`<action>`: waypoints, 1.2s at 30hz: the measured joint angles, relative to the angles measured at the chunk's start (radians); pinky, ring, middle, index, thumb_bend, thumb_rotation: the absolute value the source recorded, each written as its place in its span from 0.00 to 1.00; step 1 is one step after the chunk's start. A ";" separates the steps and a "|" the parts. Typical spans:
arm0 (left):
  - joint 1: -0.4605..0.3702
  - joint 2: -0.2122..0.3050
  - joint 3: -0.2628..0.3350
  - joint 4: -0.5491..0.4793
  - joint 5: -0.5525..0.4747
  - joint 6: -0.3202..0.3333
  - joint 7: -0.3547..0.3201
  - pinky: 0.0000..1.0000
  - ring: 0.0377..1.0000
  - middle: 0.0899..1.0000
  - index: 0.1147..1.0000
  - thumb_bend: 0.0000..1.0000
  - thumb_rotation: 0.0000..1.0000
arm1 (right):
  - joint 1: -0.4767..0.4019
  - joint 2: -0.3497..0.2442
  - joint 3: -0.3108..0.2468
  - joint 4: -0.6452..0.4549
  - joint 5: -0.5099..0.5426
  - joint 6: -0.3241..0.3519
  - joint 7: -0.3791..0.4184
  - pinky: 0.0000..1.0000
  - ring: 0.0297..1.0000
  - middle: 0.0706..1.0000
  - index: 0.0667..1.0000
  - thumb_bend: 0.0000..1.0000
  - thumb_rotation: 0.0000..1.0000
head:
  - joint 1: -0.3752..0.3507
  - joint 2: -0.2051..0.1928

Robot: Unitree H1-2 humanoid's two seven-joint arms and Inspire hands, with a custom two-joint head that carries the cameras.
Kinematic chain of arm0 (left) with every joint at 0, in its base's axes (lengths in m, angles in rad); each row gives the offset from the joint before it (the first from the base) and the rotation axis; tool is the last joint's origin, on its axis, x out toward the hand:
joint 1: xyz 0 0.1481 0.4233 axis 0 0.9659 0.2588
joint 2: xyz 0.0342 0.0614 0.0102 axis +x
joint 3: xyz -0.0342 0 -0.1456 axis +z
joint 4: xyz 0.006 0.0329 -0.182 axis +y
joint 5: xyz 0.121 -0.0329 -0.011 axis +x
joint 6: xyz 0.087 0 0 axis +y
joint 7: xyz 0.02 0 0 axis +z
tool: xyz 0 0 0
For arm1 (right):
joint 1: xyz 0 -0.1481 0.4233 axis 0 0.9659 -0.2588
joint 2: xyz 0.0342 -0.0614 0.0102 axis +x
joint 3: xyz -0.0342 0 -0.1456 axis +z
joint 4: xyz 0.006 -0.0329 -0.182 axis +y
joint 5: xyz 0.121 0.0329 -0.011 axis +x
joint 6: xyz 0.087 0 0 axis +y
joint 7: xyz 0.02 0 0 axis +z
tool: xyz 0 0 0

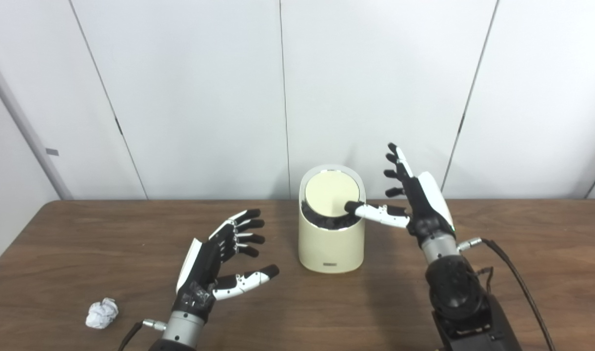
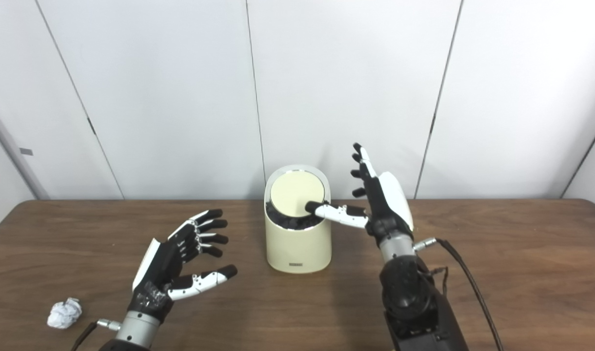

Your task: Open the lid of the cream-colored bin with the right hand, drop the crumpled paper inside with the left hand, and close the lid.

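The cream-colored bin (image 1: 331, 248) stands mid-table, its round lid (image 1: 330, 193) tilted up so a dark gap shows along the front rim. My right hand (image 1: 414, 200) is beside the bin on its right, fingers spread upward, thumb reaching over the rim onto the lid's edge. It holds nothing. The crumpled paper (image 1: 102, 313) lies near the table's front left edge. My left hand (image 1: 224, 258) hovers open to the left of the bin, well to the right of the paper, palm turned toward the bin.
The brown wooden table (image 1: 522, 253) runs across the view, backed by a white panelled wall. A black cable (image 1: 517, 278) trails from my right wrist toward the front right edge.
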 measured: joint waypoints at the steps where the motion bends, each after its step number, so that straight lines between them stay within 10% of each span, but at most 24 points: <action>1: 0.000 0.000 0.000 0.000 0.000 0.000 0.000 0.59 0.68 0.77 0.82 0.71 0.04 | -0.005 0.001 0.000 0.003 0.000 0.005 0.001 0.68 0.85 0.94 1.00 0.92 0.48 | 0.000 0.000; 36: 0.010 -0.011 -0.005 -0.009 0.000 -0.003 0.000 0.56 0.67 0.77 0.82 0.71 0.04 | -0.102 0.009 0.069 0.129 -0.055 0.072 -0.011 0.66 0.83 0.91 0.97 0.90 0.34 | 0.017 -0.002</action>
